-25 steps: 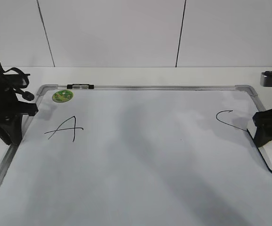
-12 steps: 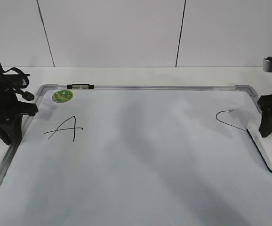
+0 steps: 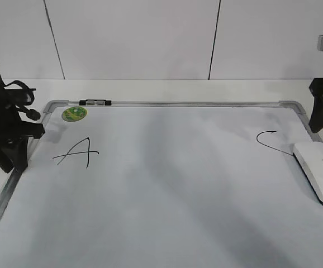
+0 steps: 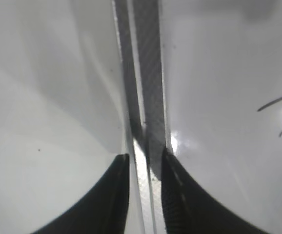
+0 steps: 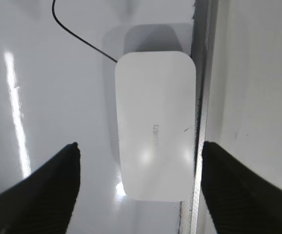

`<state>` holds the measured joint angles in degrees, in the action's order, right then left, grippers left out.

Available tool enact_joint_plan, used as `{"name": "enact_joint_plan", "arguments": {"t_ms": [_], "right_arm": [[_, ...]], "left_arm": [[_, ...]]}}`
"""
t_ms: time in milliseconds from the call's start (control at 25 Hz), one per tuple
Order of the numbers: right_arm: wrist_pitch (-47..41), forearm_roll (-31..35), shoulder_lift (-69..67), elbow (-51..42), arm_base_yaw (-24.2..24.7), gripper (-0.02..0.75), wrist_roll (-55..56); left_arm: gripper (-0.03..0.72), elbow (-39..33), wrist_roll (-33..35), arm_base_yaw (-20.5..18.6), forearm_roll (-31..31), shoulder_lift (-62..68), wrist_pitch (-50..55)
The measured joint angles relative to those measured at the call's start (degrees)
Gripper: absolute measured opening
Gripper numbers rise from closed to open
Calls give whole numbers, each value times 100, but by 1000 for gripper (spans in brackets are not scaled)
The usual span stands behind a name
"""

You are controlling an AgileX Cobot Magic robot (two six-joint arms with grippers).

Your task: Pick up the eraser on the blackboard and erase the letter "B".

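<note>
The white eraser lies flat on the blackboard by its right frame, just right of the black "C". In the right wrist view the eraser sits below and between the jaws. My right gripper is open and empty, raised above the eraser and clear of it; its jaws are spread wide. A black "A" is at the left. No letter "B" shows between them. My left gripper rests at the board's left edge, its jaws partly open over the silver frame.
A round green sticker sits at the board's top left, near a small black clip on the top frame. The board lies on a white table with a white panelled wall behind. The right arm's black body hangs at the view's right edge.
My right gripper has let go of the eraser and risen up and away to the right. The eraser stays flat by the right frame. The left arm has not moved.
</note>
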<state>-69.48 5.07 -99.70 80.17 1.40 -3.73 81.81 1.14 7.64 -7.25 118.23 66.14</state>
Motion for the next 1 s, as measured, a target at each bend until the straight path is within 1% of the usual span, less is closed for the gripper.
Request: {"name": "enact_joint_plan", "arguments": {"t_ms": [120,200,520,600,880,1000], "right_arm": [[-24,38,0,33,0,587,0],[-24,51,0,33,0,587,0],[-34,51,0,33,0,587,0],[-34,51,0,33,0,587,0],[-34,224,0,33,0,587,14],[-34,234,194,-102,0,587,14]], "left_arm": [[253,22,0,0,9,13,26],[265,108,0,0,9,52,86],[273,768,0,0,38,67,244],[273,841,0,0,80,-23,257],[273,879,0,0,128,-857,332],[273,879,0,0,173,-1464,369]]}}
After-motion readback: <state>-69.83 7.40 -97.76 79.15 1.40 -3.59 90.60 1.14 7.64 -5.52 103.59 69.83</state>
